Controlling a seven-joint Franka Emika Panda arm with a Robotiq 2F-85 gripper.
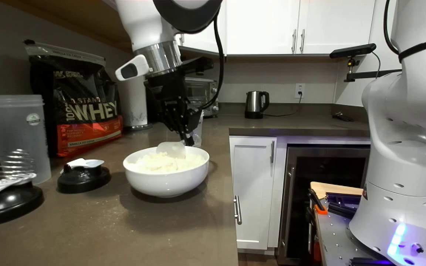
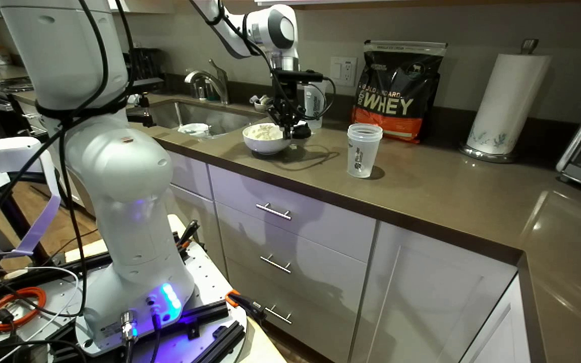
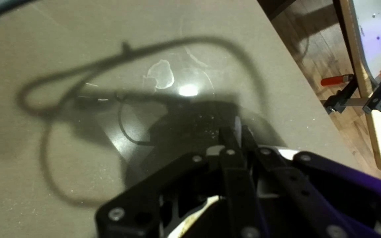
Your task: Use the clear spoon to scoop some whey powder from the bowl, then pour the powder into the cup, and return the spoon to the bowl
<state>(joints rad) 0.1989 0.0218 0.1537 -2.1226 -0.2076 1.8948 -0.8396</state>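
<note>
The white bowl (image 1: pixel 165 183) stands on the counter and holds a loose heap of off-white whey powder (image 1: pixel 157 163); the bowl (image 2: pixel 266 147) and powder (image 2: pixel 263 132) show in both exterior views. My gripper (image 1: pixel 189 142) points down at the bowl's rim and is shut on the handle of the clear spoon (image 1: pixel 171 149). The scoop is tilted at the powder's surface; whether it holds powder is hidden. In the wrist view my fingertips (image 3: pixel 238 134) pinch the thin translucent handle (image 3: pixel 237 127). The clear cup (image 2: pixel 362 154) stands upright, apart from the bowl, partly behind my gripper in an exterior view (image 1: pixel 199 133).
The black WHEY bag (image 1: pixel 83 107) and the tall shaker tumbler (image 1: pixel 17 129) stand near the wall. Two black lids (image 1: pixel 83 179) lie beside the bowl. A paper towel roll (image 2: pixel 510 106) stands beyond the bag. The counter's front edge (image 2: pixel 295 181) runs close to the bowl.
</note>
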